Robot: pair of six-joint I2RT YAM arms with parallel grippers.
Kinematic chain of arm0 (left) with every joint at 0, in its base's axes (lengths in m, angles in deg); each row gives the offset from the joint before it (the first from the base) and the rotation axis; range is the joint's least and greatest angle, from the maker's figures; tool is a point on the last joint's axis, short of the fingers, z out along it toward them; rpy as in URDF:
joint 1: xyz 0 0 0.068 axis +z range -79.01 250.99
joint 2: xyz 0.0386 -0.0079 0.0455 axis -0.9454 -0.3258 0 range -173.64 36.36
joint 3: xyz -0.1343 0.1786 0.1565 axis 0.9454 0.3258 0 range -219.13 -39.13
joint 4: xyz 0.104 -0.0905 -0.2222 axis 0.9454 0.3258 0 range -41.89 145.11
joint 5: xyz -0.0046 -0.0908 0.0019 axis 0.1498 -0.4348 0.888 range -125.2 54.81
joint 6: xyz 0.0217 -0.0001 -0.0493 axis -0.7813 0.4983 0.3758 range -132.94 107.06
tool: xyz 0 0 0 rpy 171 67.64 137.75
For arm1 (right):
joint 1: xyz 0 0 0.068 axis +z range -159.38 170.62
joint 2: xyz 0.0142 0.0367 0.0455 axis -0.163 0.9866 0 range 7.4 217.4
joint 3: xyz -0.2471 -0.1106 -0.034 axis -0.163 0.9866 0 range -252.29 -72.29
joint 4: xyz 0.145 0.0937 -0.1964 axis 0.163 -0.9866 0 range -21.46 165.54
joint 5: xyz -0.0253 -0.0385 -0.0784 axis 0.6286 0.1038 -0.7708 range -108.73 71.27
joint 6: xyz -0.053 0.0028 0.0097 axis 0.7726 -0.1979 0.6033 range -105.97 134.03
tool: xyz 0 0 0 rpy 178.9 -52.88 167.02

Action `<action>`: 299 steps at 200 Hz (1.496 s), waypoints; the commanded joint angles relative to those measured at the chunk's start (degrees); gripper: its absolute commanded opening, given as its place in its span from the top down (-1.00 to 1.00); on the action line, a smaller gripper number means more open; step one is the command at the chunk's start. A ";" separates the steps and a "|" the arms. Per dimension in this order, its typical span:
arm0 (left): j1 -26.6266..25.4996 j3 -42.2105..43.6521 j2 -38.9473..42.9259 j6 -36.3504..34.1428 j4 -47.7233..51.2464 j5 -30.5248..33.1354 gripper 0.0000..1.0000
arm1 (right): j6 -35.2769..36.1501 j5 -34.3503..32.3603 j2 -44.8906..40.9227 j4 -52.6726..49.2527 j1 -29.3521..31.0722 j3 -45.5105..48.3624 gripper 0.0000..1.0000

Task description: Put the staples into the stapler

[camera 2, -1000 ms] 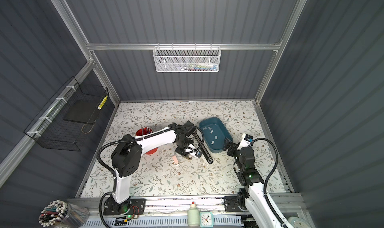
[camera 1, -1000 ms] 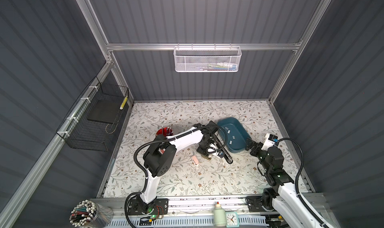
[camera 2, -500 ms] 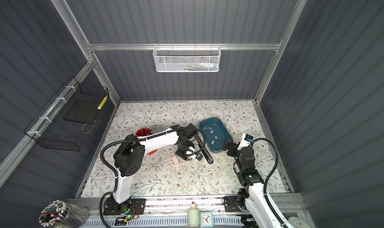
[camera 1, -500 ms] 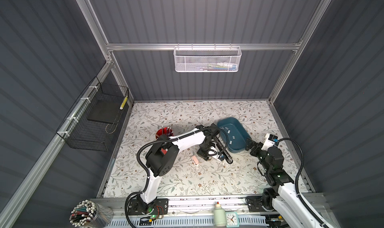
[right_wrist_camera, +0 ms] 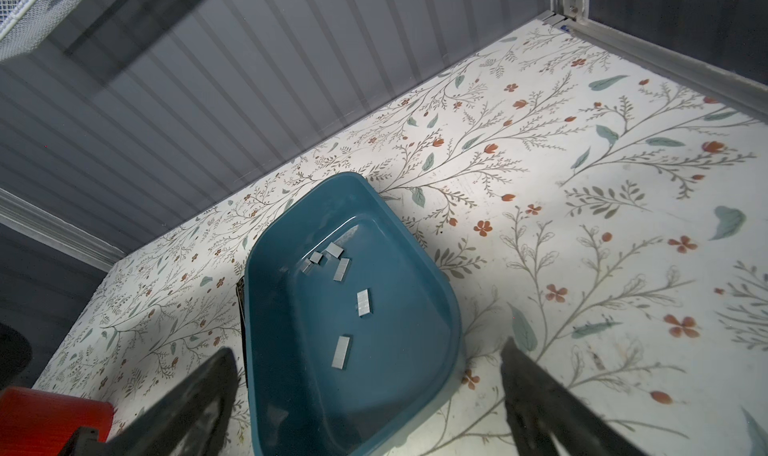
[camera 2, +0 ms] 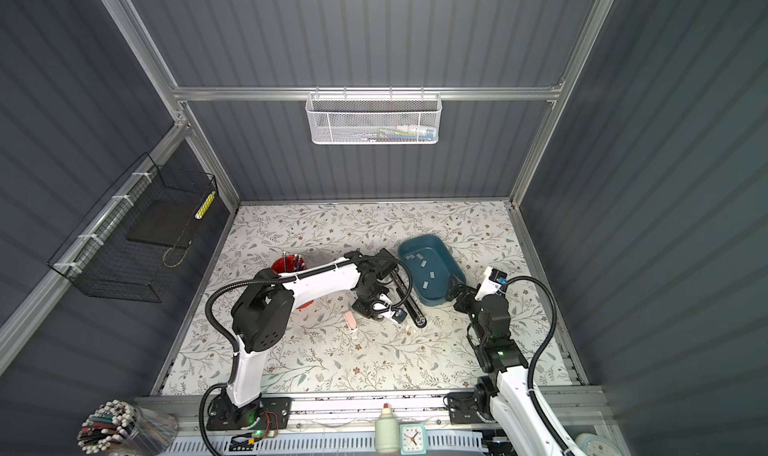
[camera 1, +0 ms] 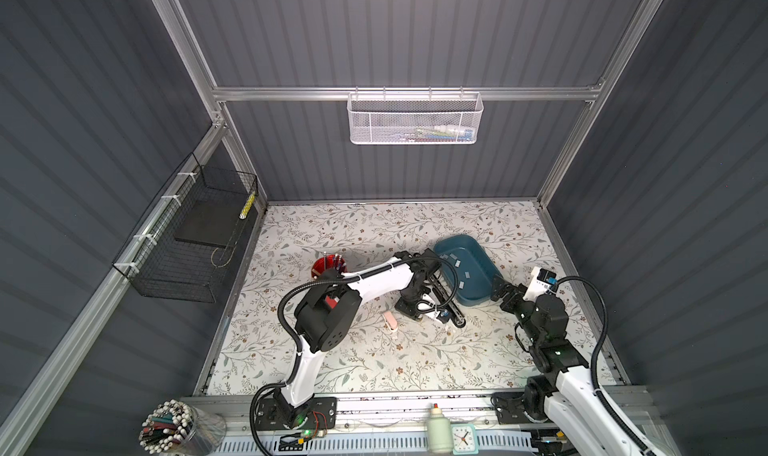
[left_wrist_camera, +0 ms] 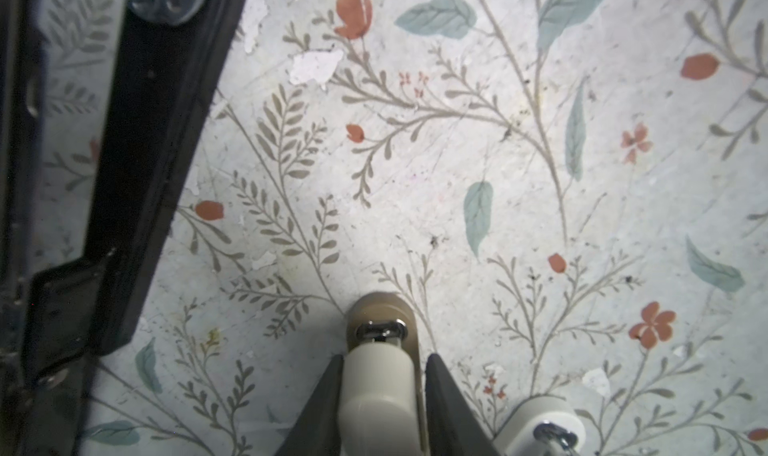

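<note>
Jaws of left gripper pinch a cream cylinder beside the black stapler on the tabletop; right gripper jaws spread wide by the blue tray where staples lie loose.

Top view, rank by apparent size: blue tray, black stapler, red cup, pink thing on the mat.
1. blue tray, clearly largest.
2-3. black stapler and red cup: one long and narrow, one round, both partly hidden, so I won't rank them.
4. pink thing, smallest.
</note>
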 commanded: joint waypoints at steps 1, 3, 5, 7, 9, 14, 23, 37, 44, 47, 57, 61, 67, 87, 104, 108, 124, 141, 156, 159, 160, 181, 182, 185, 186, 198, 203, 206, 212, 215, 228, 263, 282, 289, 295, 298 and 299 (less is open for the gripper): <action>-0.22 -0.56 -0.95 -0.67 0.58 1.18 0.52 | 0.78 0.28 -1.02 0.87 -0.12 0.96 -0.98; -0.20 -0.55 -0.98 -0.79 0.51 1.40 0.54 | 0.72 0.26 -1.06 0.87 -0.12 1.00 -0.98; -0.26 -0.62 -1.12 -0.95 0.40 1.54 0.56 | 0.64 0.14 -1.08 0.87 -0.12 1.00 -0.98; -0.23 -0.70 -1.22 -1.02 0.38 1.71 0.58 | 0.69 0.13 -1.08 0.87 -0.12 1.05 -0.98; -0.27 -0.85 -1.38 -1.03 0.35 1.93 0.61 | 0.59 0.07 -1.12 0.87 -0.12 1.02 -0.98; -0.27 -1.41 -1.81 -1.12 0.50 2.37 0.67 | 0.54 -0.24 -1.13 0.87 -0.12 1.01 -0.98; -0.11 -2.85 -2.68 -1.30 1.32 3.12 0.78 | 0.40 -0.89 -1.21 0.72 -0.12 1.01 -0.98; 0.12 -5.30 -3.28 -1.21 2.57 3.10 0.90 | -0.05 -1.32 -1.37 0.23 -0.12 0.84 -0.98; 0.11 -6.22 -3.05 -1.11 2.91 2.79 0.91 | -0.14 -1.01 -1.63 -0.35 -0.12 0.59 -0.97; 0.15 -6.45 -2.86 -1.04 2.85 2.57 0.93 | -0.14 -0.70 -1.89 -0.82 -0.12 0.33 -0.97; 0.24 -6.85 -1.73 -0.82 2.77 2.11 0.95 | -0.21 0.04 -3.18 -3.43 -0.12 -0.72 -0.94; 0.27 -6.76 -1.16 -0.71 2.62 1.94 0.96 | -0.31 0.38 -3.88 -4.59 -0.12 -1.23 -0.93; 0.33 -6.40 -0.05 -0.45 2.21 1.80 1.00 | -0.69 0.79 -5.25 -6.09 -0.12 -1.66 -0.93; 0.25 -2.25 4.93 1.04 -2.08 2.38 1.00 | -2.96 3.92 -10.43 -10.45 -0.12 -3.63 -0.91; 0.26 2.96 10.41 4.54 -9.00 3.19 1.00 | -6.06 7.71 -13.18 -12.81 -0.04 -5.66 -0.84; 0.26 3.96 11.77 5.88 -10.66 3.39 1.00 | -6.71 8.98 -13.43 -12.90 -0.01 -6.09 -0.84; 0.26 6.22 16.59 13.17 -16.86 3.82 1.00 | -8.78 13.55 -12.98 -12.93 0.12 -7.98 -0.78; -0.16 8.41 21.39 19.14 -21.73 2.68 1.00 | -10.46 17.22 -11.06 -12.93 0.61 -10.03 -0.70; -1.31 15.38 26.36 23.98 -29.44 4.89 1.00 | -11.63 19.11 -9.06 -12.03 2.25 -11.23 -0.65; -1.53 16.74 27.41 25.03 -31.49 5.52 1.00 | -11.65 19.39 -8.57 -11.88 2.70 -11.49 -0.64; -1.52 17.32 27.75 25.31 -32.22 5.73 1.00 | -11.66 19.38 -8.43 -11.83 2.87 -11.57 -0.64; -1.66 27.23 35.08 30.54 -45.22 7.28 1.00 | -10.17 17.29 -6.24 -13.23 8.96 -14.11 -0.61; -1.72 27.62 35.32 30.70 -45.72 7.22 1.00 | -10.08 17.06 -6.16 -13.39 9.38 -14.24 -0.61; -1.71 28.84 36.39 31.12 -47.06 6.77 1.00 | -9.76 16.21 -5.95 -13.70 10.57 -14.51 -0.61; -1.74 29.22 36.64 31.17 -47.39 6.48 1.00 | -9.65 16.04 -5.93 -13.84 10.94 -14.62 -0.61; -1.69 32.51 39.71 31.88 -49.29 3.07 1.00 | -8.49 13.14 -5.73 -14.86 15.16 -15.51 -0.61; -1.69 33.61 40.52 32.31 -50.01 2.63 1.00 | -8.20 12.10 -5.74 -15.21 16.71 -15.69 -0.61; -1.73 34.06 40.77 32.53 -50.10 2.30 1.00 | -8.12 11.54 -5.80 -15.33 17.45 -15.76 -0.61; -1.69 34.56 41.14 32.71 -49.58 1.30 1.00 | -8.06 10.68 -5.94 -15.38 18.70 -15.85 -0.61; -1.68 34.69 41.12 32.71 -49.21 0.99 1.00 | -8.10 10.41 -6.03 -15.32 19.18 -15.77 -0.61; -1.90 34.31 40.48 33.49 -46.91 0.58 1.00 | -8.85 9.54 -6.11 -14.63 20.52 -15.41 -0.61; -2.02 36.10 40.53 35.47 -49.26 -1.15 1.00 | -11.03 10.07 -4.76 -10.96 22.69 -14.52 -0.57; -2.03 36.29 40.76 36.19 -50.24 -3.15 1.00 | -11.04 9.33 -3.78 -10.60 23.87 -15.33 -0.56; -2.02 36.36 40.76 36.69 -50.53 -3.37 1.00 | -11.09 9.19 -3.34 -10.60 24.34 -15.77 -0.55; -1.98 36.50 40.67 37.04 -50.67 -3.27 1.00 | -11.20 9.18 -2.81 -10.34 24.75 -16.02 -0.54; -1.97 36.58 40.69 37.20 -50.84 -3.19 1.00 | -11.26 9.18 -2.60 -10.16 24.89 -16.15 -0.54; -2.00 36.58 40.68 37.33 -50.85 -3.16 1.00 | -11.33 9.18 -2.50 -10.00 25.00 -16.14 -0.54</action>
